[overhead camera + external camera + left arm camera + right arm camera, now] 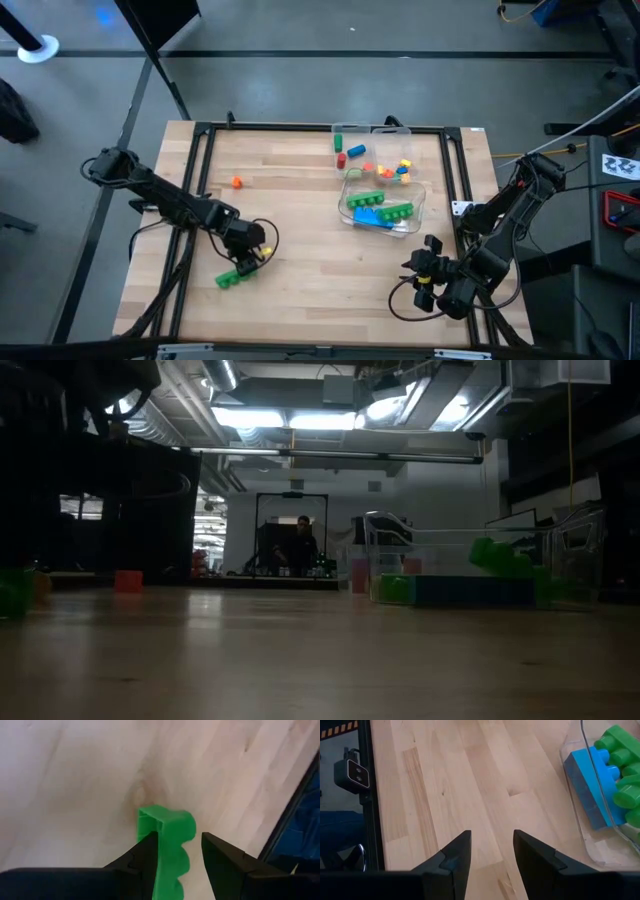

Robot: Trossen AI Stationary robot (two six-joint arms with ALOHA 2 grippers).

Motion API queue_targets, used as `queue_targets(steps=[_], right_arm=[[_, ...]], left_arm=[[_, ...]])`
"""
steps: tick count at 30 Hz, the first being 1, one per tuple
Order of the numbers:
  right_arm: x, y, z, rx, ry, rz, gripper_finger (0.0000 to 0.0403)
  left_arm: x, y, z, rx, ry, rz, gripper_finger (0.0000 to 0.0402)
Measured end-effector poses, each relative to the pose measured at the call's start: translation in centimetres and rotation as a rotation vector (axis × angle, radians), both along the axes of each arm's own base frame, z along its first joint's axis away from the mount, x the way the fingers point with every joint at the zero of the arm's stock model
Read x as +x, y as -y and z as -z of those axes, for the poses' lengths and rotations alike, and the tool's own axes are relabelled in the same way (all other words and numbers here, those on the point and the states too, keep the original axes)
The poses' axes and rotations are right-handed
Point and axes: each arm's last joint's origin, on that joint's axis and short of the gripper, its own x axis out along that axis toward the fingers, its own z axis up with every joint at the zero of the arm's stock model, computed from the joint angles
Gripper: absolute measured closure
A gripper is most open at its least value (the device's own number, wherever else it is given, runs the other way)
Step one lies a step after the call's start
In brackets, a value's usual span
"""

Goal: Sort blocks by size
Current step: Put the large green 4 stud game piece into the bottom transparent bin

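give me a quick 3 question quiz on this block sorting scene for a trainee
1. True or false: the left gripper has a green bar between its fingers.
2. Which blocks lie in the clear tray? A) green and blue B) only orange C) none
3. Fill in: the lone orange block sits on the table's ____ half in the high view.

Key
1. True; the bar lies on the wood between the fingers, one touching it and the other with a gap.
2. A; green bricks and a blue brick.
3. Left; the right gripper waits open over bare wood near the tray.

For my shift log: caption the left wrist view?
Left gripper straddles a long green studded plastic brick on the wooden table.
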Motion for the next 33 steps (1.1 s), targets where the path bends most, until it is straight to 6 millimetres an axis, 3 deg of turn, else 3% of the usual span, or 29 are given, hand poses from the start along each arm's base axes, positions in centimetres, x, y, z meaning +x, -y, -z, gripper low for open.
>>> queue_targets(steps=[18, 28, 33], right_arm=[[0.0, 0.0, 0.0, 0.001, 0.001, 0.000, 0.0253], [0.0, 0.0, 0.0, 0.002, 0.001, 0.000, 0.0253], [0.0, 0.0, 0.0, 0.002, 0.002, 0.000, 0.0253]], left_arm=[[0.0, 0.8, 0.0, 0.029, 0.045, 0.053, 0.0265], [0.4, 0.9, 1.1, 0.049, 0.010, 0.083, 0.0266], [0.6, 1.0, 1.1, 0.043, 0.035, 0.105, 0.0306]])
